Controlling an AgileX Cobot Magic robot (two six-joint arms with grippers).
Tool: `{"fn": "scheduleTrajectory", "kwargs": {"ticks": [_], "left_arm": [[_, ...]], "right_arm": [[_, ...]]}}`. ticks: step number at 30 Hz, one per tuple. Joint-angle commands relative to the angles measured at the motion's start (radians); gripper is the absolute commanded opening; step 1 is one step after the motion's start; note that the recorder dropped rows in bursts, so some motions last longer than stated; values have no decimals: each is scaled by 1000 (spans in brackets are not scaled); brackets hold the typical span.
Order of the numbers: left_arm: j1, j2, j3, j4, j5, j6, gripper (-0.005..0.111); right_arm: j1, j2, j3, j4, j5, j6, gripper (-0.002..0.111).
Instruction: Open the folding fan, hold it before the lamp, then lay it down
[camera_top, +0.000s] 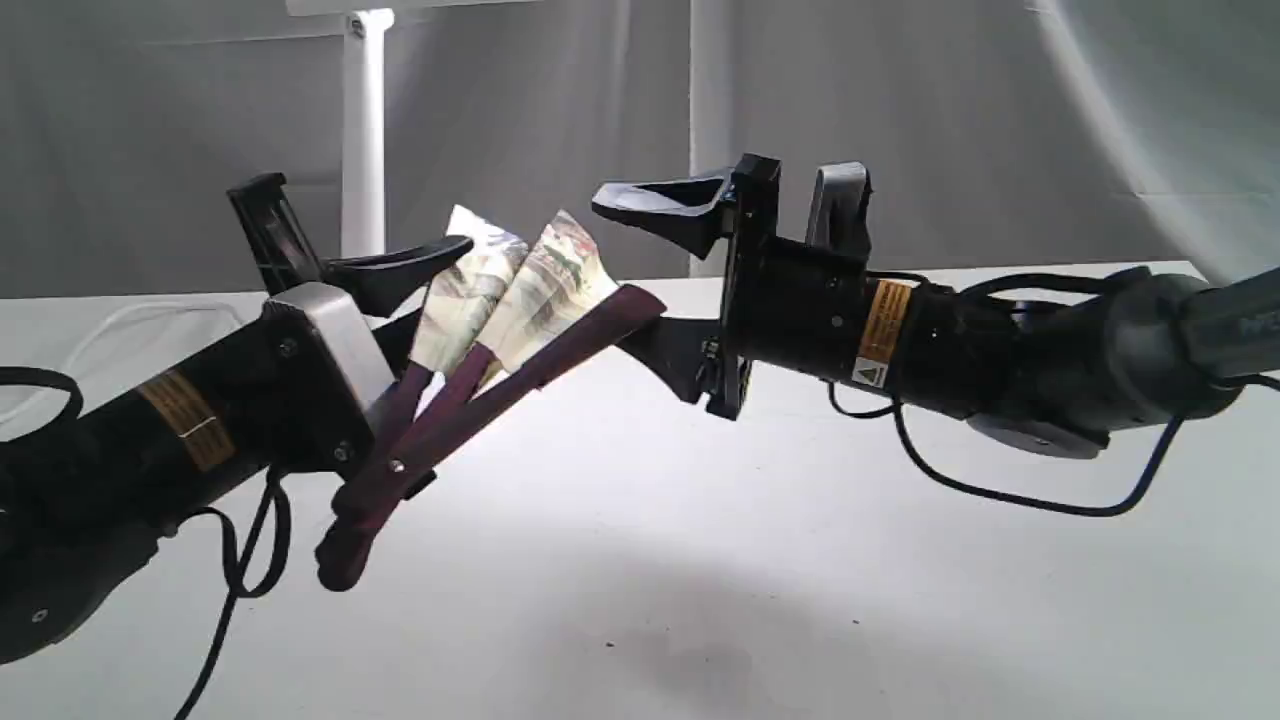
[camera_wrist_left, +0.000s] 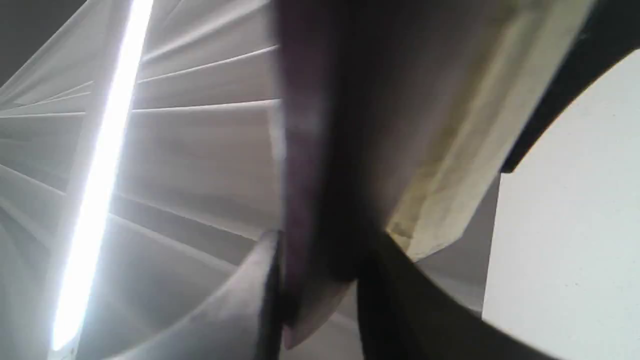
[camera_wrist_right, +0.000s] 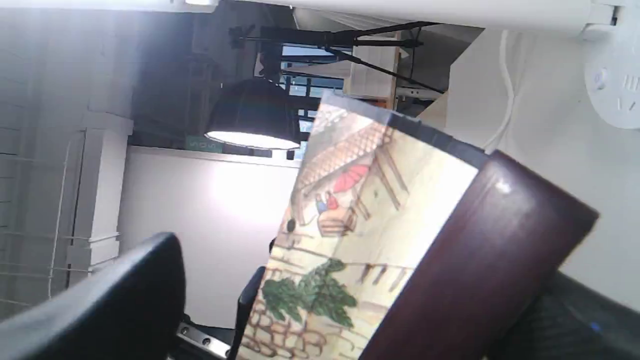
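Partly spread folding fan (camera_top: 520, 290) aloft over left half of counter (camera_top: 800, 560); left tool (camera_top: 425, 300) clamps its ribs; right tool (camera_top: 618, 275) gapes wide around the free guard's tip. Pinch squarely, then swing out slowly, sparing paper.

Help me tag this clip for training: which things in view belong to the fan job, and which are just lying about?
In the job: folding fan, partly spread in the left gripper; right gripper, open by its outer guard; lamp.
Just there: black studio light; grey backdrop.
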Motion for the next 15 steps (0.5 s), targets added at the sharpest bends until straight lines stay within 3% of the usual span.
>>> {"fn": "scheduleTrajectory", "kwargs": {"ticks": [1,5,12,15], "left_arm": [[-5,0,-5,-6,-2,-6,0],[-5,0,-5,-6,1,-11,0],[-5,0,-5,-6,1,-15,0],[-5,0,-5,-6,1,-17,0]], "right_arm": [[1,-3,-7,-9,-13,-6,69],[3,-3,-7,-26,-13,-6,60],[58,-3,-7,43,-13,-6,68],[82,-3,-7,132,-13,-6,65]]}}
